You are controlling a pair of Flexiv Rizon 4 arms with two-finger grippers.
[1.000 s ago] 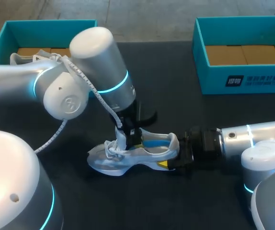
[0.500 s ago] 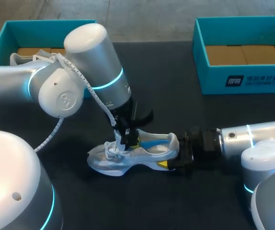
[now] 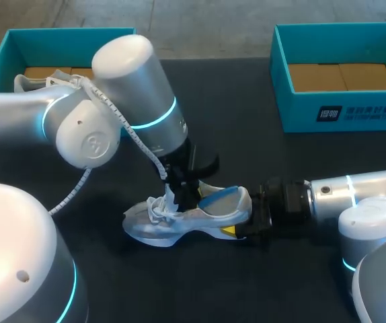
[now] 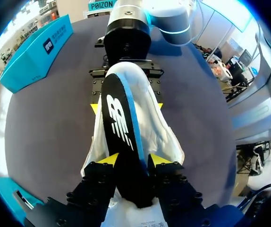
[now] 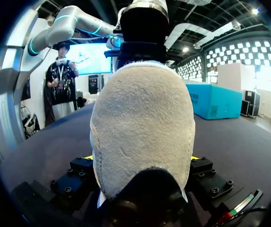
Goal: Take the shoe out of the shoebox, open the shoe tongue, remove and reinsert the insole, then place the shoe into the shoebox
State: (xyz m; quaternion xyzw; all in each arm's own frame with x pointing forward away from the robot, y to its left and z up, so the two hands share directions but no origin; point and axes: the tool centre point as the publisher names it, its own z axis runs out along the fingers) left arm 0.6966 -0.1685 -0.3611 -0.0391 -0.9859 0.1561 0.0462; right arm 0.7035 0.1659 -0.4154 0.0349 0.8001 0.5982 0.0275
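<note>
A white and grey shoe (image 3: 179,221) stands upright on the dark table, toe toward my left. My right gripper (image 3: 249,222) is shut on its heel; in the right wrist view the grey heel (image 5: 142,137) fills the space between the fingers. My left gripper (image 3: 183,188) hangs over the shoe's mouth by the laces. In the left wrist view the black, blue-edged insole (image 4: 121,137) runs from the shoe's heel end back between the parted yellow fingertips (image 4: 108,159) of my left gripper (image 4: 133,160). The blue insole (image 3: 220,198) shows above the shoe's opening.
A teal shoebox (image 3: 341,108) with a cardboard floor stands at the back right. A second teal shoebox (image 3: 5,57) at the back left is partly hidden by my left arm, with a white shoe (image 3: 35,82) in it. The table's front is bare.
My left gripper's fingers have spread apart around the insole. The insole's blue heel end now shows higher and fuller over the shoe's opening. My right arm has stayed put.
</note>
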